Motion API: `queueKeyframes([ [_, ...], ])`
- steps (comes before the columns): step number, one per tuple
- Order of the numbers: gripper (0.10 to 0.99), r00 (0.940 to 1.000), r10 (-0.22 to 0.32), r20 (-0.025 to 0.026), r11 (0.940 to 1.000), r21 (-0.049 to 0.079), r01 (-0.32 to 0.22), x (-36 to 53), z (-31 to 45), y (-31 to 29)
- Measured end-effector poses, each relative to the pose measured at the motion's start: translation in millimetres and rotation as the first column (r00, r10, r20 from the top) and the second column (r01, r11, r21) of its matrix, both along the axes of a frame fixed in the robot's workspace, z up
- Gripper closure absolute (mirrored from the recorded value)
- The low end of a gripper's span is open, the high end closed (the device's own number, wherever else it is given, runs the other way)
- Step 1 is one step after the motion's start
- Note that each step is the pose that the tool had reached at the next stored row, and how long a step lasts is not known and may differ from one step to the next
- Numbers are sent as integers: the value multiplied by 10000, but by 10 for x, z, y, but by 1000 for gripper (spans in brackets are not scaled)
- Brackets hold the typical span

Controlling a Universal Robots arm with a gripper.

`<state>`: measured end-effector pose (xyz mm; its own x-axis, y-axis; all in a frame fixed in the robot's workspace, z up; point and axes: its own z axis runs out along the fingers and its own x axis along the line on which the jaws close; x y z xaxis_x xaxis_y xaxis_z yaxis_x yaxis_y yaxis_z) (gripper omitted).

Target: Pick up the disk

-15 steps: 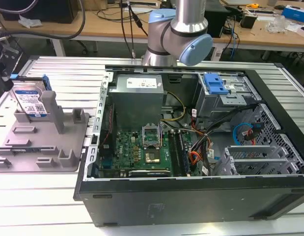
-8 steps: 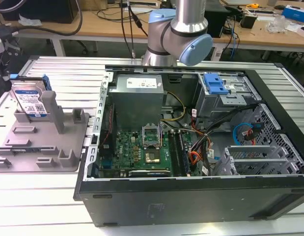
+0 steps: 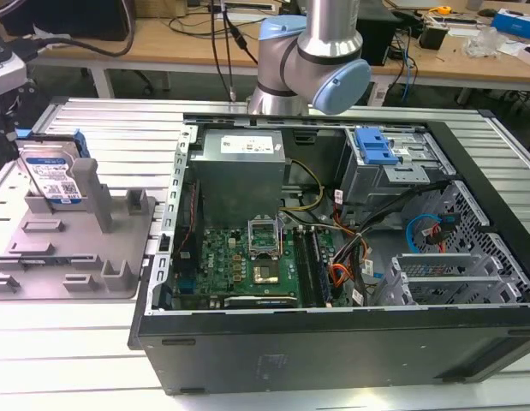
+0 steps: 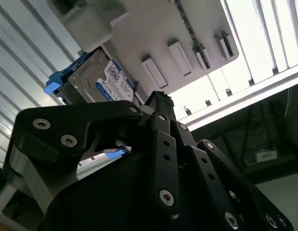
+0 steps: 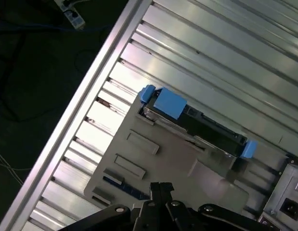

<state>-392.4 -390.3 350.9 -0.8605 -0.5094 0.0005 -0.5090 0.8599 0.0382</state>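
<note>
The disk (image 3: 52,174) stands on edge in the grey slotted holder (image 3: 76,253) at the exterior view's left, its white-and-blue label facing the camera and blue rails on its sides. In the second wrist view the disk (image 4: 98,79) shows label-side, leaning in the holder (image 4: 158,33). The first wrist view looks down on the disk's top edge (image 5: 206,130) with blue rail ends, at the holder's (image 5: 158,163) far side. My gripper (image 5: 161,186) hangs above the holder, apart from the disk, its black fingers (image 4: 160,99) closed together on nothing.
An open computer case (image 3: 333,231) with motherboard, cables and drive cages fills the middle and right of the ribbed metal table (image 3: 119,128). The arm's base (image 3: 307,60) stands behind the case. A corner of the case (image 5: 288,202) lies near the holder.
</note>
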Motion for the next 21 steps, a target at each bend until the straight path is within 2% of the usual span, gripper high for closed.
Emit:
queueKeyframes([
  [3, 980, 9974, 724, 0, 9974, 0, -724, 0, -6, 0],
  [5, 980, 9921, 1251, 0, 9921, 0, -1251, 0, -10, 0],
  [6, 980, 9867, 1628, 0, 9867, 0, -1628, 0, -13, 0],
  [8, 980, 9803, 1977, 0, 9803, 0, -1977, 0, -16, 0],
  [13, 980, 9511, 3089, 0, 9511, 0, -3089, 0, -26, 0],
  [14, 980, 9381, 3464, 0, 9381, 0, -3464, 0, -29, 0],
  [15, 980, 9215, 3885, 0, 9215, 0, -3885, 0, -33, 0],
  [19, 980, 8861, 4634, 0, 8861, 0, -4634, 0, -40, 0],
  [21, 980, 8657, 5006, 0, 8657, 0, -5006, 0, -43, 0],
])
